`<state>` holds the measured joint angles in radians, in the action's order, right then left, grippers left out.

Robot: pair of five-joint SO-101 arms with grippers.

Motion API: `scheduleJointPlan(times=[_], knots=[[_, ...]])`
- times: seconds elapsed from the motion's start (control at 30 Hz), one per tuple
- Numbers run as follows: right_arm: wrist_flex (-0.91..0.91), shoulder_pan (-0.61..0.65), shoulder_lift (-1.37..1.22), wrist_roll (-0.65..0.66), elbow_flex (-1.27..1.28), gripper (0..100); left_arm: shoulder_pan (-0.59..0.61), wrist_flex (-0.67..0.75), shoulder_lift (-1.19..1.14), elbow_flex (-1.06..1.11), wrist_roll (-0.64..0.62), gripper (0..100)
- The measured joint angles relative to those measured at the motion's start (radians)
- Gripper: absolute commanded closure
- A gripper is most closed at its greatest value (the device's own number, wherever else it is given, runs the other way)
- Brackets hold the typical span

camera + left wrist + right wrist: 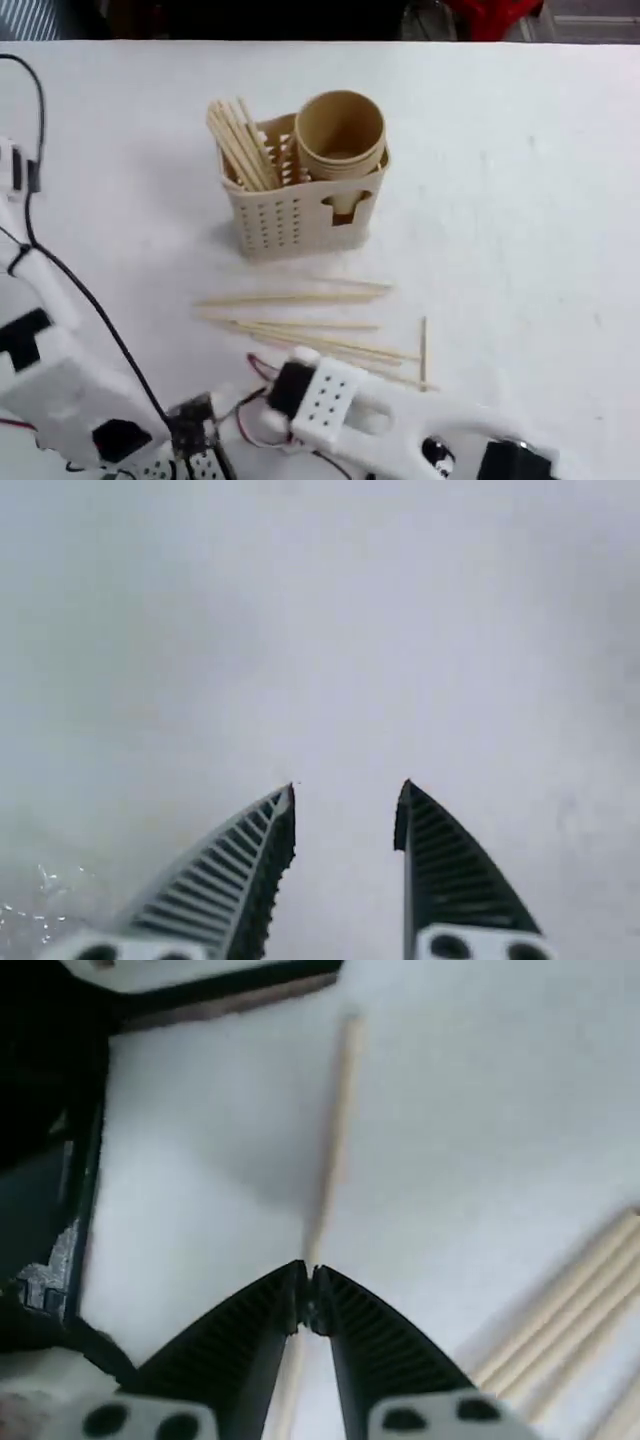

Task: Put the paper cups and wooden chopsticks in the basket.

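— How many sticks (pixel 290 298) lie loose?
— About six, near the one basket (pixel 290 222). More stand inside, beside stacked cups (pixel 340 130).
— Pincers?
— Left pincer (pixel 348 785) gapes wide. Right pincer (pixel 309 1272) pinches one stick (pixel 338 1130).

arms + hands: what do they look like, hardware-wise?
Left hand and right hand: dark ribbed pointed fingers on white bases with round holes. High view: white plastic arm shells with black motor blocks, a thin black cable, red wires and a white perforated plate.
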<state>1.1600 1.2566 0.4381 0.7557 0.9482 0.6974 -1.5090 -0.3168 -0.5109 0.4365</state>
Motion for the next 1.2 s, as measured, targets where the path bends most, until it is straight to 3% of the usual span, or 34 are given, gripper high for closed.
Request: scheduleJointPlan(times=[0.27,0.47,0.7,1.0,1.2], knots=[[-0.098,-0.021,-0.198,0.002,-0.04,98.1,0.071,-0.035,-0.239,-0.279,0.0,82],[-0.074,-0.121,-0.282,0.008,-0.126,98.1,0.072,-0.109,-0.331,-0.408,0.043,82],[0.025,-0.219,-0.198,0.011,-0.198,98.1,0.095,-0.132,-0.367,-0.491,0.044,82],[0.075,-0.018,-0.147,0.011,-0.123,98.1,0.098,-0.132,-0.374,-0.493,0.044,82],[0.068,-0.008,-0.278,0.002,-0.12,98.1,0.098,-0.132,-0.374,-0.493,0.044,82]])
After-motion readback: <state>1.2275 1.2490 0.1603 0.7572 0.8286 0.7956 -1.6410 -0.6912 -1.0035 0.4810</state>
